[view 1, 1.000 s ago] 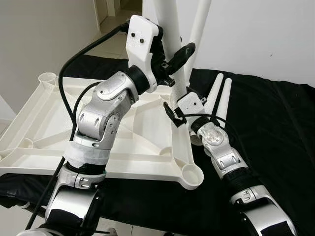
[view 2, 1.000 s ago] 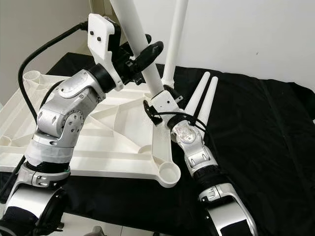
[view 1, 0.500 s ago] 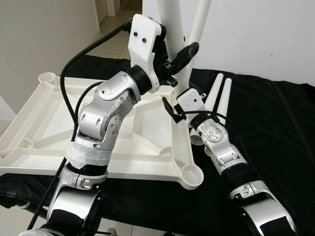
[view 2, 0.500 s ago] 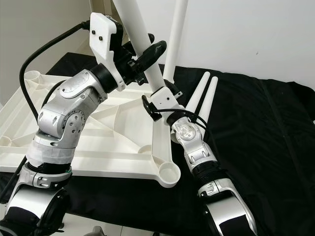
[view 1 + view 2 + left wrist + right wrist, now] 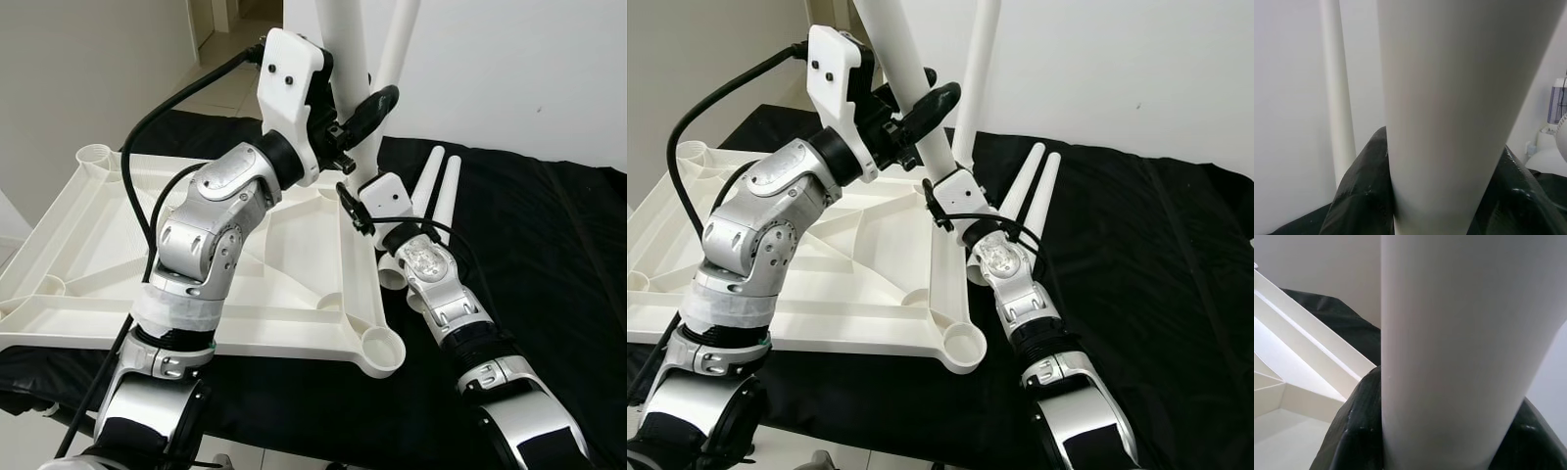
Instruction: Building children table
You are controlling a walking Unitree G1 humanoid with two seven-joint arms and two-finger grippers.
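The white table top [image 5: 294, 284] lies upside down on a black cloth. A white table leg [image 5: 343, 39] stands tilted over the top's far right corner. My left gripper [image 5: 361, 116] is shut on this leg from the left, its black fingers [image 5: 1359, 196] wrapped round the leg [image 5: 1444, 107]. Lower on the same leg, my right gripper [image 5: 364, 186] is also shut on it, with its fingers [image 5: 1356, 431] hugging the leg [image 5: 1459, 342]. The leg's foot is hidden behind the right wrist.
A second white leg [image 5: 400, 39] stands upright just behind. Two loose legs [image 5: 436, 191] lie side by side on the black cloth [image 5: 549, 255] to the right. Open corner sockets show at the near right [image 5: 380, 348] and far left [image 5: 95, 154].
My right gripper has crept a little up the leg and farther from me. The left arm and the held leg have shifted slightly to the right.
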